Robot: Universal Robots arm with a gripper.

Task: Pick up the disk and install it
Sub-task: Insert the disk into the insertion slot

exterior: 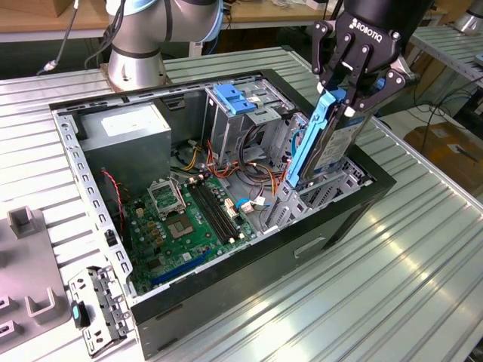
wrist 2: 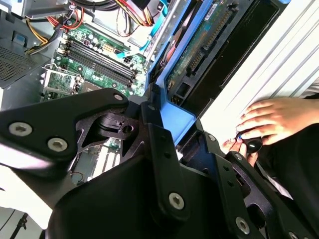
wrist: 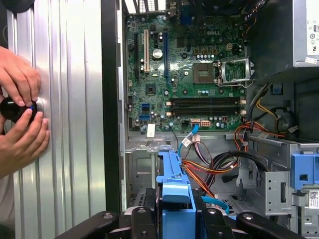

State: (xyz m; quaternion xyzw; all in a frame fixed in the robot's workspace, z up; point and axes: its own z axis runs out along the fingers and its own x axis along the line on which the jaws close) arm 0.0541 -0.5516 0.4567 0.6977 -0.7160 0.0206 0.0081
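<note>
My gripper point(exterior: 353, 89) is shut on the disk point(exterior: 338, 139), a flat grey drive held upright on edge with its blue plastic carrier edge point(exterior: 306, 147) facing the exterior view's left. The disk's lower end dips into the drive bay at the near right corner of the open computer case point(exterior: 249, 264). In the second wrist view the disk's green circuit-board side point(wrist 2: 199, 45) and blue carrier point(wrist 2: 177, 117) run between the black fingers point(wrist 2: 159, 144). The first wrist view has the blue carrier point(wrist: 174, 191) clamped between the fingers point(wrist: 137, 219), above the bay's metal frame.
Inside the case lie the green motherboard point(exterior: 189, 219), a grey power supply box point(exterior: 124, 132), a blue latch point(exterior: 235, 98) and loose cables point(wrist: 219, 164). A person's hands point(wrist: 20, 114) hold a black knob on the ribbed table beside the case. Metal brackets point(exterior: 94, 309) lie at the exterior view's left.
</note>
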